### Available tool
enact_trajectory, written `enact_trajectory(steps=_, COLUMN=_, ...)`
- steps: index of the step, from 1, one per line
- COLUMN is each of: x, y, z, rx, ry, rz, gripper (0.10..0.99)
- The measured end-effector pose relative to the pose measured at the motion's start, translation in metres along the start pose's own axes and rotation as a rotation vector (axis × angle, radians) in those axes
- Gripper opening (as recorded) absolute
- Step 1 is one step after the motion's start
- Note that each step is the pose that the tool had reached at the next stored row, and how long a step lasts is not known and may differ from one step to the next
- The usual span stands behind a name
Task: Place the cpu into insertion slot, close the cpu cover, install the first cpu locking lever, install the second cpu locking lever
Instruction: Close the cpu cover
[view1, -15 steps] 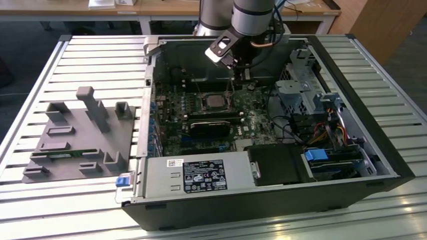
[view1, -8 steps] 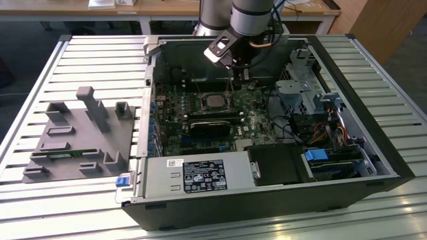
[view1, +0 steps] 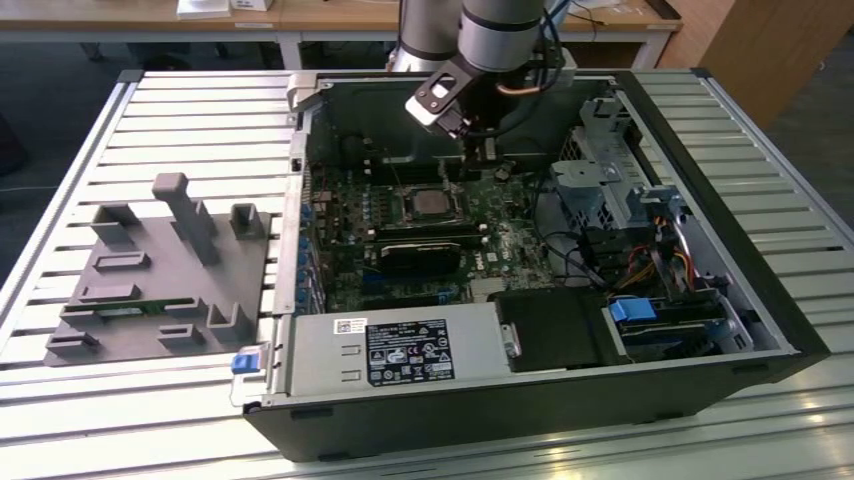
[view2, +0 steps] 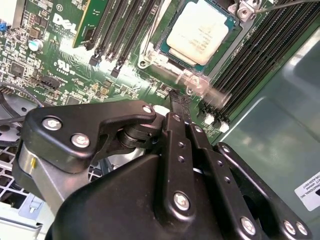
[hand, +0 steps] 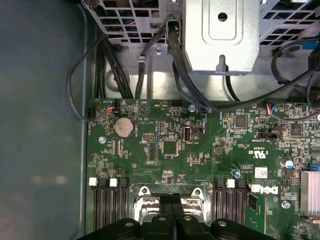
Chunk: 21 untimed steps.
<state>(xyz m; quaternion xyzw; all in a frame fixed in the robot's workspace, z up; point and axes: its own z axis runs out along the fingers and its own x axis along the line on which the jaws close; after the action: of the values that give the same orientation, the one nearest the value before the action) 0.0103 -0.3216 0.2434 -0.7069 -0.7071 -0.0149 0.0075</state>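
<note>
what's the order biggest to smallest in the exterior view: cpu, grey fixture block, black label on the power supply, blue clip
1. grey fixture block
2. black label
3-4. cpu and blue clip: both are small and look close in size. The clip sits nearer the camera, so I leave them unranked.

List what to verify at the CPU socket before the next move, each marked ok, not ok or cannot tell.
1. cpu lies in the insertion slot: ok.
2. cpu cover fully down: cannot tell.
3. locking lever latched: cannot tell.
4. gripper shut, carrying nothing: ok.
5. black cables away from the insertion slot: ok.
</note>
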Motion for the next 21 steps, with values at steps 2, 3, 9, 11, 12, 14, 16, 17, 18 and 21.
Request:
enact_trajectory(steps=2, x=0.0, y=-0.0007, z=0.0, rx=0.0, ry=0.0, rz=0.0, gripper=0.106)
enact_trajectory(steps=3, x=0.0, y=-0.0011, z=0.0001, rx=0.0, ry=0.0, rz=0.0, gripper=0.106)
enact_trajectory(steps=9, x=0.0, y=-0.0035, z=0.0003, rx=0.0, ry=0.0, rz=0.0, gripper=0.106)
enact_trajectory(steps=11, x=0.0, y=-0.0037, z=0.0005, rx=0.001, ry=0.0002, rz=0.0, gripper=0.106)
enact_trajectory(steps=12, x=0.0, y=-0.004, z=0.001, rx=0.001, ry=0.0005, rz=0.0, gripper=0.106)
enact_trajectory(steps=14, x=-0.0001, y=-0.0048, z=0.0029, rx=0.004, ry=0.0001, rz=0.0, gripper=0.106)
enact_trajectory(steps=16, x=-0.0002, y=-0.0055, z=0.0061, rx=0.007, ry=0.0001, rz=0.0, gripper=0.106)
enact_trajectory(steps=17, x=-0.0002, y=-0.0058, z=0.0078, rx=0.008, ry=0.0001, rz=0.0, gripper=0.106)
enact_trajectory(steps=18, x=-0.0003, y=-0.0061, z=0.0096, rx=0.009, ry=0.0, rz=0.0, gripper=0.106)
enact_trajectory(steps=21, x=-0.0004, y=-0.0073, z=0.0135, rx=0.011, ry=0.0001, rz=0.0, gripper=0.106)
